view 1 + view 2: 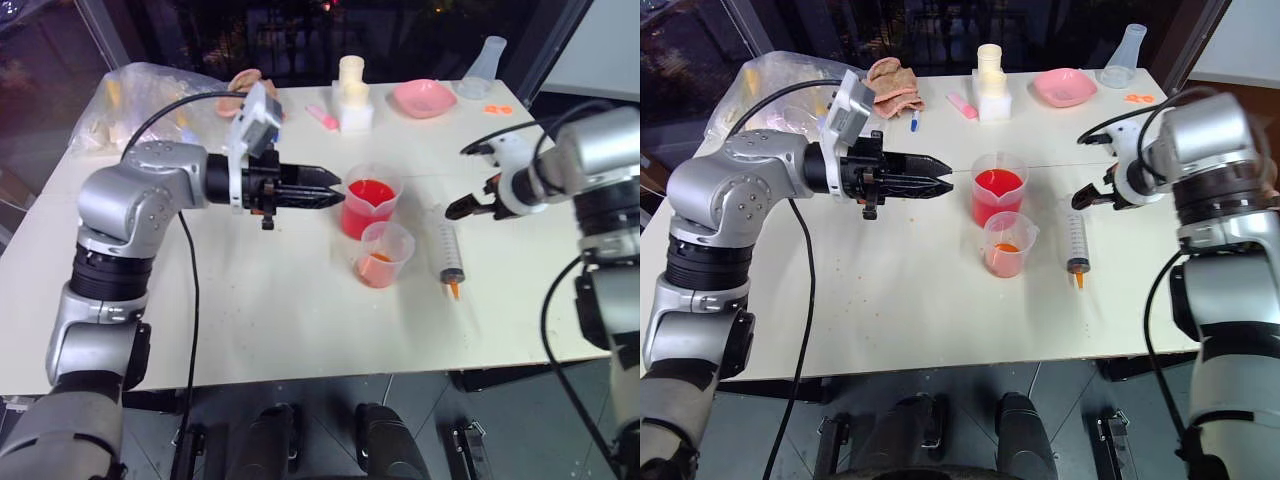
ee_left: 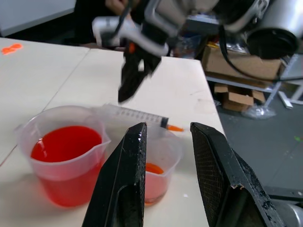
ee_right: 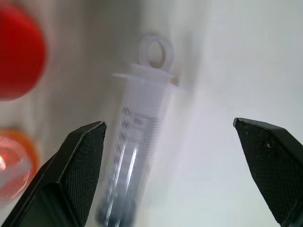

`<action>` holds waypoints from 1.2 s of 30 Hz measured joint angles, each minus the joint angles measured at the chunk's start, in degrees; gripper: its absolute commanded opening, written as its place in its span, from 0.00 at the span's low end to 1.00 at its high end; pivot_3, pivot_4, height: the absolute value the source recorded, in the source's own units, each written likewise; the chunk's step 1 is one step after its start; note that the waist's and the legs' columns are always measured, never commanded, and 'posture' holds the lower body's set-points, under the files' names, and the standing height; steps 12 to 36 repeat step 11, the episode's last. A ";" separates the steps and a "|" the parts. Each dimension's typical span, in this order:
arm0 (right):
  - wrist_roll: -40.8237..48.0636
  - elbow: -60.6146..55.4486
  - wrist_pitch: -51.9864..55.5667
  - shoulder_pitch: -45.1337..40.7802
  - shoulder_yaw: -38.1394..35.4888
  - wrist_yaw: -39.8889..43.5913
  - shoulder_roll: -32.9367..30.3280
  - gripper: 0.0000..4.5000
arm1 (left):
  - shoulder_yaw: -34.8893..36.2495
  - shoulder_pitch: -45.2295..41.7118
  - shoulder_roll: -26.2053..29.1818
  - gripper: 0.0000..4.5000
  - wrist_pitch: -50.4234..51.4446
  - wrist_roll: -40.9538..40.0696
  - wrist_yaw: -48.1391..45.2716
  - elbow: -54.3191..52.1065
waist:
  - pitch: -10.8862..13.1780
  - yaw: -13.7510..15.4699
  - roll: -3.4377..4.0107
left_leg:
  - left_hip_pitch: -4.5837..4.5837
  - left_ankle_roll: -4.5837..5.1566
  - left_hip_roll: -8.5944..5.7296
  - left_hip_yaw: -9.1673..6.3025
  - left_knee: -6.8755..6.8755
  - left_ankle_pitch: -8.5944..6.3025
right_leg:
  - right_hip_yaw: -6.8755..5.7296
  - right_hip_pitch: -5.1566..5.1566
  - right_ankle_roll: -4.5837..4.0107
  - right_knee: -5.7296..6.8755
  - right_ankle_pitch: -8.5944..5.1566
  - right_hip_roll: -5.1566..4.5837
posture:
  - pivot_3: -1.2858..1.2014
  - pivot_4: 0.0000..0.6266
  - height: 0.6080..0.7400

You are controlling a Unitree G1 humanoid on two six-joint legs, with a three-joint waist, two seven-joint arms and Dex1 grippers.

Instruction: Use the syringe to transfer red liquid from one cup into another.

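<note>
Directly below the wide-open, empty right claw (image 3: pixel 170 165) lies the syringe (image 3: pixel 137 142); descend squarely, clamp mid-barrel, while the half-open, empty left claw (image 1: pixel 335 195) waits.

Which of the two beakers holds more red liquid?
The larger beaker, farther from the robot: it looks red almost throughout. The smaller beaker in front has only a shallow orange-red layer at its bottom.

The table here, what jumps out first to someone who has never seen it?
The big beaker of bright red liquid in the middle of the table, with a smaller beaker just in front holding an orange-red puddle. To their right a syringe lies flat, the right gripper hanging open above it. The left gripper points at the big beaker.
</note>
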 measured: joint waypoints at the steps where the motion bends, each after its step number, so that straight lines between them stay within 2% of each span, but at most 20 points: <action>1: 1.20 -1.64 0.58 0.00 0.10 0.67 -1.42 0.99 | -0.26 0.08 0.00 0.34 -0.56 0.32 -0.39 0.03 | 0.00 -0.01 0.00 | 0.00 0.00 0.00 0.00 0.01 0.00 | 0.00 0.01 0.00 -0.02 0.00 -0.07 | 0.52 0.24 1.00; 7: 13.61 -8.98 0.83 -0.02 2.30 1.38 -11.13 0.99 | -2.08 0.05 -0.14 0.34 -1.90 1.36 -2.08 0.19 | 0.01 -0.08 0.00 | 0.00 0.01 0.01 0.02 0.00 -0.01 | 0.01 0.00 0.00 -0.02 0.00 -0.13 | 0.52 0.24 1.00; 11: 27.42 -16.45 0.83 0.53 3.55 -1.02 -19.57 0.99 | -2.19 0.05 0.09 0.34 -2.65 2.12 -2.87 0.69 | 0.02 0.05 0.00 | -0.02 0.03 0.02 0.00 -0.01 -0.02 | 0.02 0.01 -0.01 -0.08 -0.01 -0.17 | 0.52 0.24 1.00; 36: 27.42 -16.45 0.83 0.53 3.55 -1.02 -19.57 0.99 | -2.19 0.05 0.09 0.34 -2.65 2.12 -2.87 0.69 | 0.02 0.05 0.00 | -0.02 0.03 0.02 0.00 -0.01 -0.02 | 0.02 0.01 -0.01 -0.08 -0.01 -0.17 | 0.52 0.24 1.00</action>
